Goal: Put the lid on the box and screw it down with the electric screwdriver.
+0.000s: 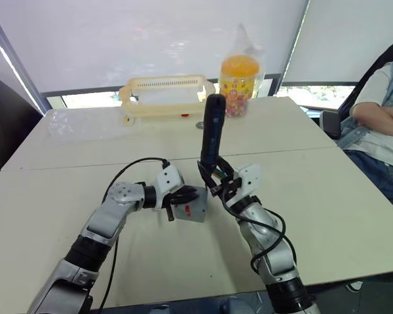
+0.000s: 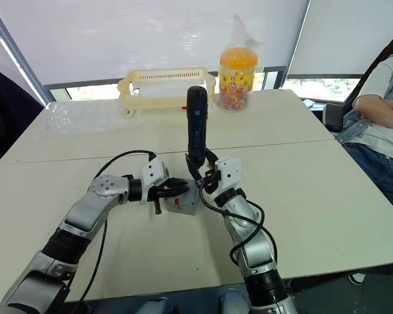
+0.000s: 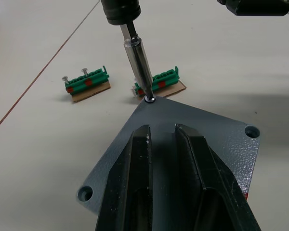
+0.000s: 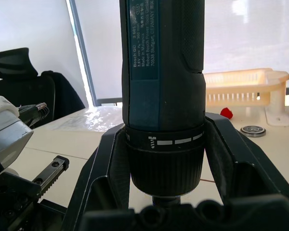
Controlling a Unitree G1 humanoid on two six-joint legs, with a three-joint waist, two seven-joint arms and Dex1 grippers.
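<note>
- A pale beige table [image 1: 327,196] stands before white window blinds [image 1: 150,39]; a seam line runs across the table top.
- Nearest on the table, the left gripper [image 2: 177,190] reaches in from the left, its two black fingers [image 3: 135,192] lying close together, nearly clenched, flat over the lid [image 3: 216,139] with only a narrow slit between them.
- The lid is grey, speckled and square, with screw holes at its corners; it sits on the grey box [image 1: 195,210], near the table's middle, between the two grippers. A small red mark shows on the box's side.
- The right gripper [image 1: 217,181] is clamped round the screwdriver [image 1: 211,131], a finger on each side of its collar.
- The screwdriver stands close to upright, long axis vertical and leaning slightly, butt end up, bit down. Its metal bit [image 3: 139,67] rests in a screw at one lid corner.
- Its body is black and dark blue-green, with white tick marks on the collar. The label reads "Bosch GO" and "Robert Bosch Power Tools GmbH, 70538 Stuttgart, GERMANY".
- Just beyond the lid lie two green strips [image 3: 86,84] with red dots on brown card, holding screws.
- Farther back stand a cream basket [image 1: 167,95] and an orange-lidded jar [image 1: 239,82] in clear wrap.
- At the right edge sits a person [image 1: 380,124] with folded arms.
</note>
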